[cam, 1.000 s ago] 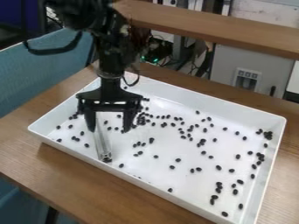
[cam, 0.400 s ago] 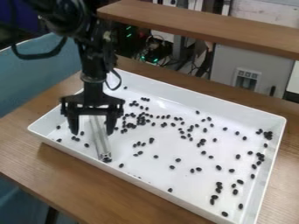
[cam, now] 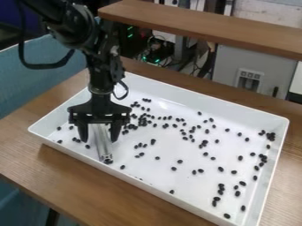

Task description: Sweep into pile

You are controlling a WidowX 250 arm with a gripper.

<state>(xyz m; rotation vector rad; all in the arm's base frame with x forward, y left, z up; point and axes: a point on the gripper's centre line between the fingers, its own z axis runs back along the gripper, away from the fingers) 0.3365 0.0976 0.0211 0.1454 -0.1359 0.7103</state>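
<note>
We see the claw (cam: pixel 99 136) spread, its fingers on either side of the metal bar (cam: pixel 103 145), over the left part of the white tray (cam: pixel 218 105). Bar lies lengthwise inside, near the tray's front wall. We mark black beans (cam: pixel 152 141) scattered across the tray floor, bunched thicker right of the claw. Tray sits on the wooden worktop (cam: pixel 88 185).

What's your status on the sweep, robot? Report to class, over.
Gripper open, fingers either side of metal bar. Dark pieces scattered across white tray, not one pile. Tray walls may hamper sweeping.
</note>
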